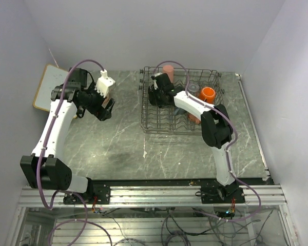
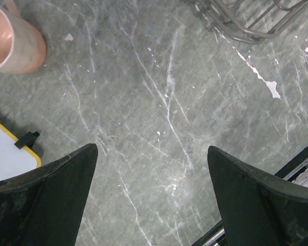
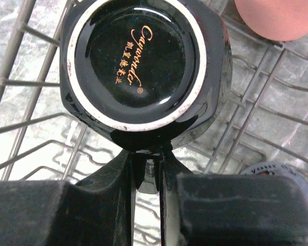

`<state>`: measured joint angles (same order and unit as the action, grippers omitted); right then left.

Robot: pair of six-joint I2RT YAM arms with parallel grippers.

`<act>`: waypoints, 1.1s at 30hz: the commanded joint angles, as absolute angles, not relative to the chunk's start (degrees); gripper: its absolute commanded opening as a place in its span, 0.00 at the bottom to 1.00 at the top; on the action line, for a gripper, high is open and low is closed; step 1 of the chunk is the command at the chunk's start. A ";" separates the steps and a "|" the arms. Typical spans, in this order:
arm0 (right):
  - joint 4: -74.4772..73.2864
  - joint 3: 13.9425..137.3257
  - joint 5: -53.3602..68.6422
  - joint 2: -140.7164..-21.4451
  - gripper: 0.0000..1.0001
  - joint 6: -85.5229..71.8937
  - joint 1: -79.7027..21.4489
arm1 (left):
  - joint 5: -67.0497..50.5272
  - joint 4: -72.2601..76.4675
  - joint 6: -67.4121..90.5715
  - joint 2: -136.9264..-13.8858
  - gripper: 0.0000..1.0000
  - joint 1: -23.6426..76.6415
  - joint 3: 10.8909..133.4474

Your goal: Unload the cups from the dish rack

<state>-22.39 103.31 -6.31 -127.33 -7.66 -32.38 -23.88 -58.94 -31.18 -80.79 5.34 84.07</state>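
Note:
The dark wire dish rack (image 1: 167,131) stands at the back right of the table. In it I see a pink tumbler (image 1: 168,70), an orange cup (image 1: 207,94) and a salmon cup (image 1: 194,118). My right gripper (image 1: 155,97) reaches into the rack's left end. In the right wrist view it (image 3: 149,154) is shut on the handle of an upturned black cup (image 3: 138,56), whose base faces the camera. My left gripper (image 1: 106,109) is open and empty over the table left of the rack, and the left wrist view shows it (image 2: 153,154) the same. A pale pink cup (image 2: 13,43) stands on the table beyond it.
A white-faced wood-framed board (image 1: 47,85) leans at the back left; its corner shows in the left wrist view (image 2: 5,161). The rack's corner (image 2: 246,23) is near the left gripper. A grey-blue cup (image 3: 277,169) and the pink tumbler (image 3: 277,18) flank the black cup.

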 commanded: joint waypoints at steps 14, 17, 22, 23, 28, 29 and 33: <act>-21.23 94.06 -3.17 -105.24 0.00 -19.45 -34.86 | -27.63 -48.60 -35.12 -72.33 0.99 5.53 72.06; -21.15 91.43 -0.10 -102.05 0.00 -22.94 -35.15 | -27.92 -47.26 -36.39 -71.30 0.99 5.53 70.64; -18.88 85.00 8.42 -96.33 0.00 -29.46 -35.99 | -31.47 -46.18 -39.88 -69.25 0.99 5.49 68.51; -17.72 83.33 10.76 -95.12 0.00 -31.08 -36.03 | -32.80 -45.96 -41.41 -67.91 0.99 5.52 67.71; -7.03 72.83 21.50 -89.43 0.00 -42.37 -36.06 | -39.93 -45.92 -53.14 -60.28 0.99 5.54 61.26; -4.27 70.77 23.31 -88.48 0.00 -44.72 -36.04 | -40.83 -45.90 -55.39 -58.75 0.99 5.54 60.02; 7.73 64.39 29.78 -86.38 0.00 -56.00 -36.09 | -42.63 -43.92 -64.18 -54.16 0.99 5.54 56.65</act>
<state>-11.66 67.11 19.88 -90.48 -42.48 -35.77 -36.84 -47.22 -52.73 -57.32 5.34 59.02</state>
